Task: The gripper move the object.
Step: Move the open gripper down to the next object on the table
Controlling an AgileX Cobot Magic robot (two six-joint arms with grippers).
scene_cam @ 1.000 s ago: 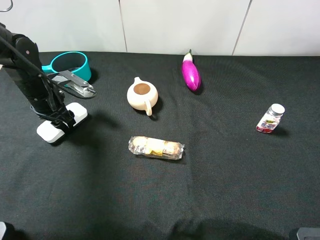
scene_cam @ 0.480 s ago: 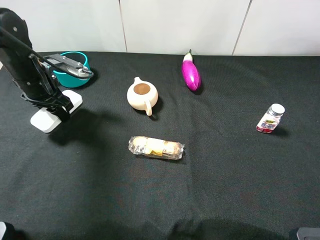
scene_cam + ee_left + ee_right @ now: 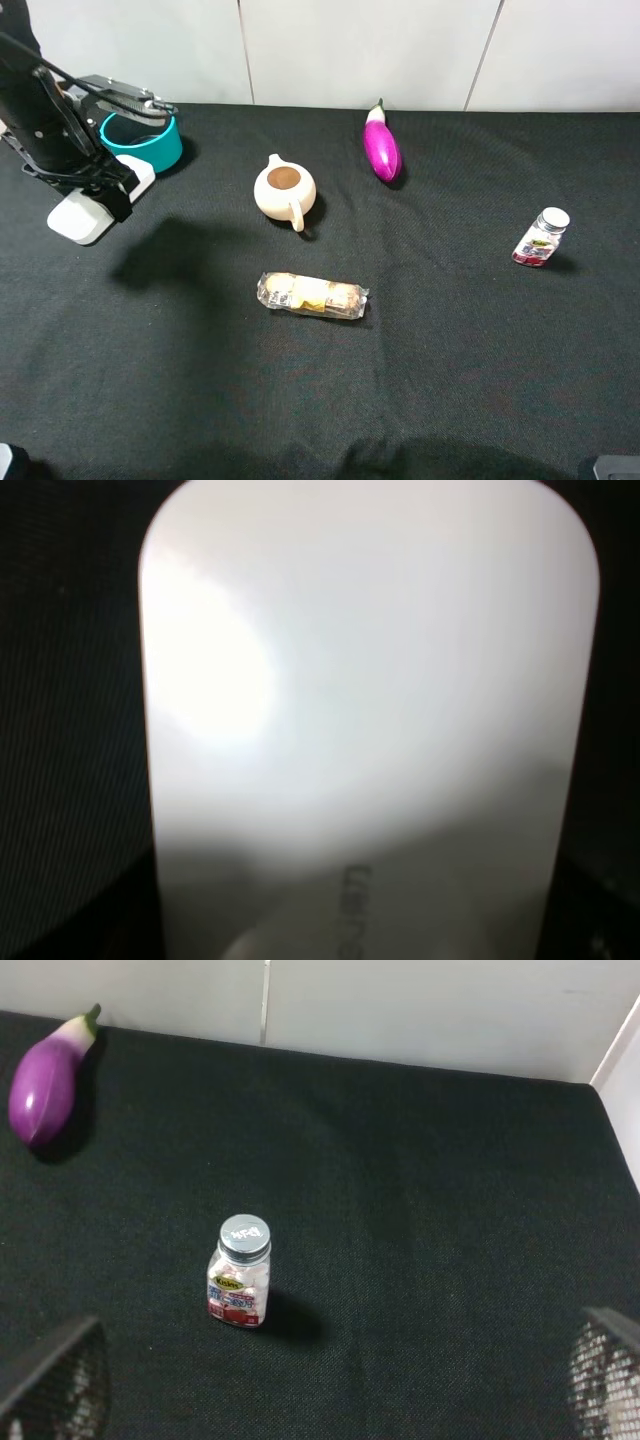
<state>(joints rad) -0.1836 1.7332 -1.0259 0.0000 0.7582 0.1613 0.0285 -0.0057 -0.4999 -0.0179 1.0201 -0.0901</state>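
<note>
Black cloth covered the desk (image 3: 450,380); the wall (image 3: 350,50) was white. The case (image 3: 76,216) was plain white with faint grey lettering. The teapot (image 3: 285,190) was cream, brown inside; the eggplant (image 3: 381,148) glossy magenta with a white top; the bowl (image 3: 162,152) teal. The snack roll (image 3: 312,295) showed yellow through clear wrap; the bottle (image 3: 540,238), a silver cap over red.

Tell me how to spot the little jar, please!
Look at the big black cloth and go to its right side, past the purple eggplant. The jar stands upright there, all alone. It is small and is the only thing with a silver lid.
</note>
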